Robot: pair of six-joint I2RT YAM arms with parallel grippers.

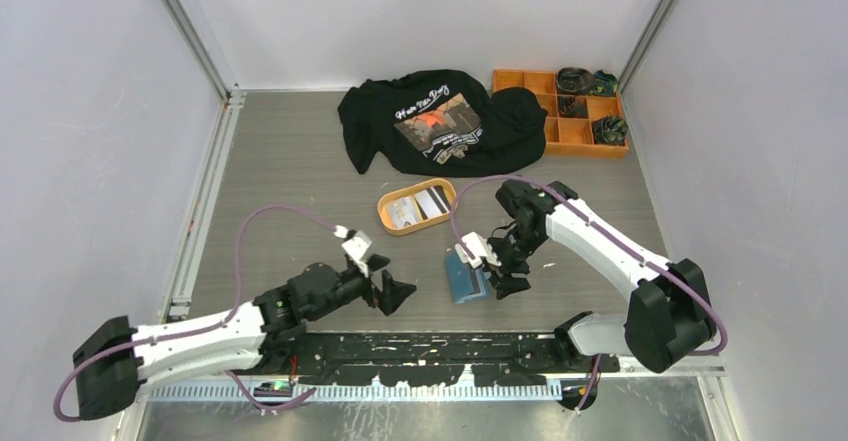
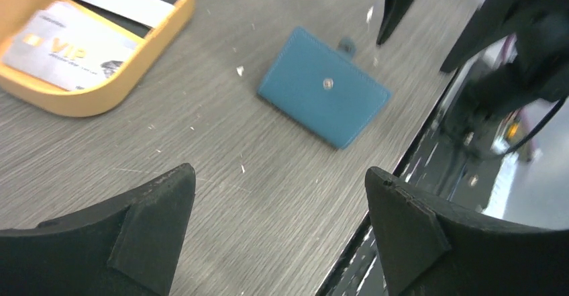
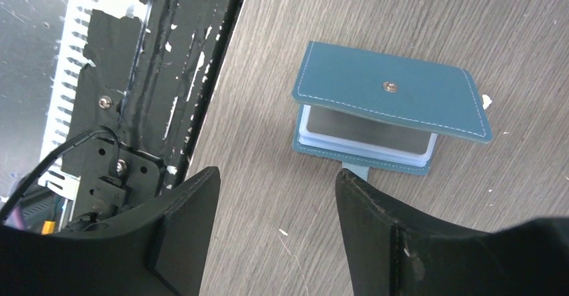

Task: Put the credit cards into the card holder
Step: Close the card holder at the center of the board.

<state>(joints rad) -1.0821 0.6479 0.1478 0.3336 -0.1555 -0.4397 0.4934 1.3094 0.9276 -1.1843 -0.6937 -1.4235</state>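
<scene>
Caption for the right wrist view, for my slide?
Open right gripper over the table; teal card holder lies ajar just ahead.

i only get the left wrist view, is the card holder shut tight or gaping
Observer: Gaping. In the right wrist view the card holder has its cover lifted, with light inner pockets showing underneath.
Operator: is the right pincer holding anything
Observer: No. The right pincer is open and empty beside the holder.
Operator: whats beyond the tray
Observer: A black shirt and an orange compartment box, at the table's far side.
</scene>
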